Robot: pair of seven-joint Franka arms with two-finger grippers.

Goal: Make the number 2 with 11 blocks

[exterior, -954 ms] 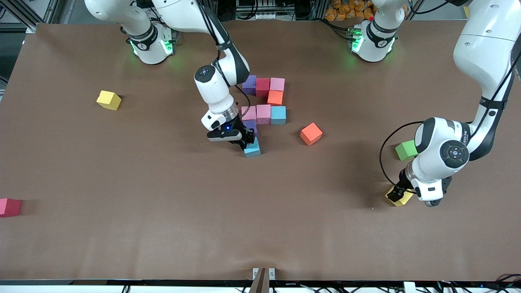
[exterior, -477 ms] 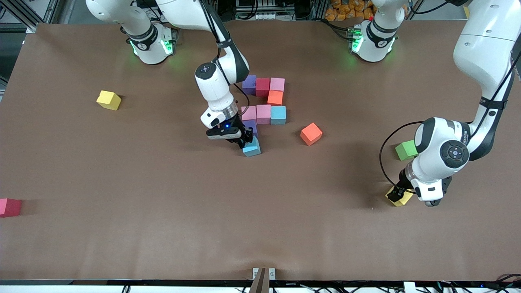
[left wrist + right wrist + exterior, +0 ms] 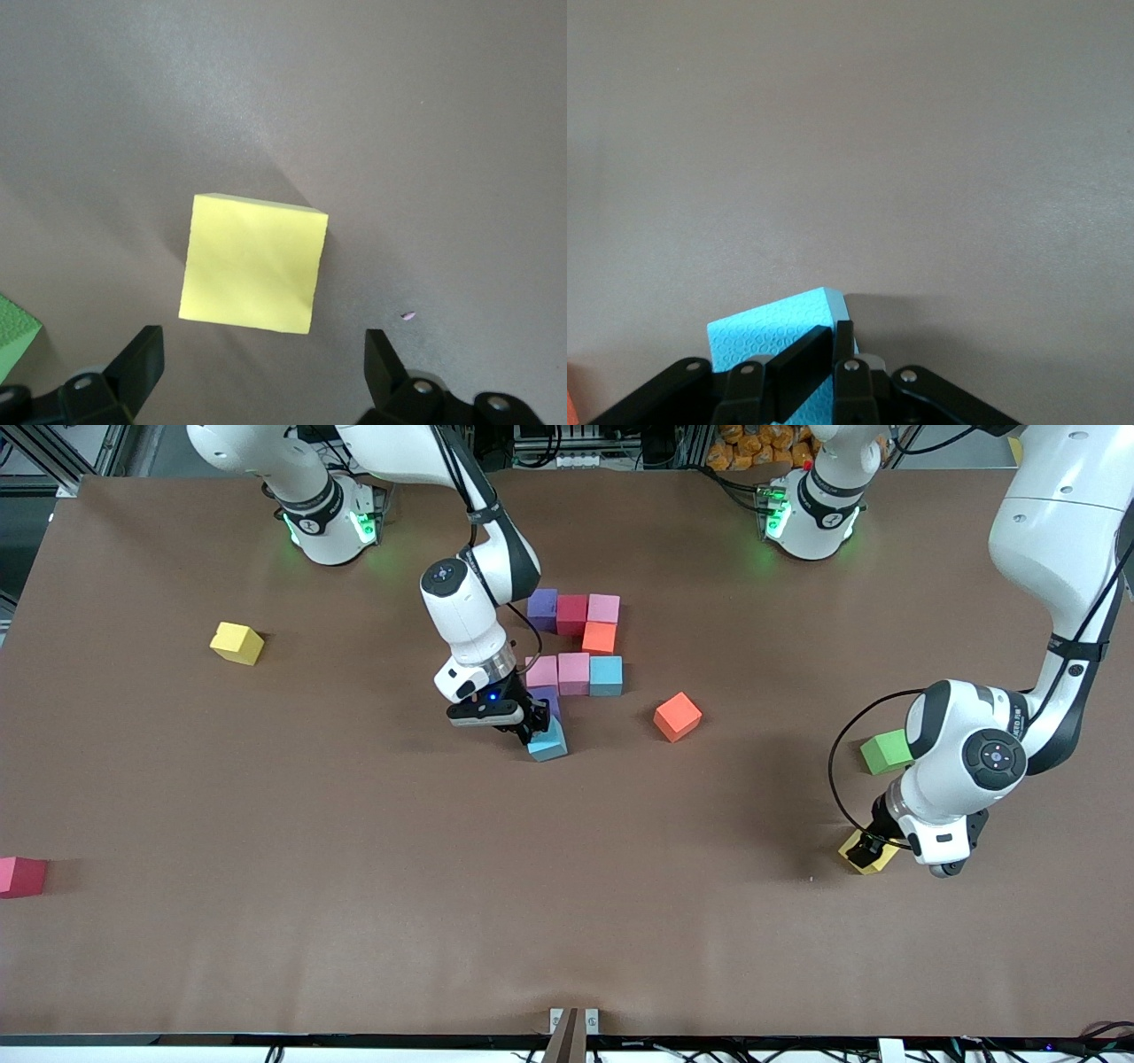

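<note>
Several blocks form a partial number 2 mid-table: purple (image 3: 542, 608), red (image 3: 571, 614), pink (image 3: 603, 607), orange (image 3: 599, 638), then pink (image 3: 541, 670), pink (image 3: 574, 672), light blue (image 3: 606, 675), and a half-hidden purple block (image 3: 549, 698). My right gripper (image 3: 530, 731) (image 3: 833, 332) is shut, its closed fingers pressed against a light blue block (image 3: 550, 743) (image 3: 762, 341) just nearer the camera than that purple one. My left gripper (image 3: 866, 852) (image 3: 261, 363) hangs open over a yellow block (image 3: 858, 859) (image 3: 252, 264), which lies just ahead of its fingertips.
A loose orange block (image 3: 677, 716) lies beside the figure toward the left arm's end. A green cube (image 3: 883, 751) (image 3: 13, 328) sits close to the left gripper. Another yellow block (image 3: 236, 643) and a dark pink block (image 3: 19, 875) lie toward the right arm's end.
The right gripper closed a touch more and nudged the light blue block slightly toward the purple block. The left arm shifted only slightly over the yellow block.
</note>
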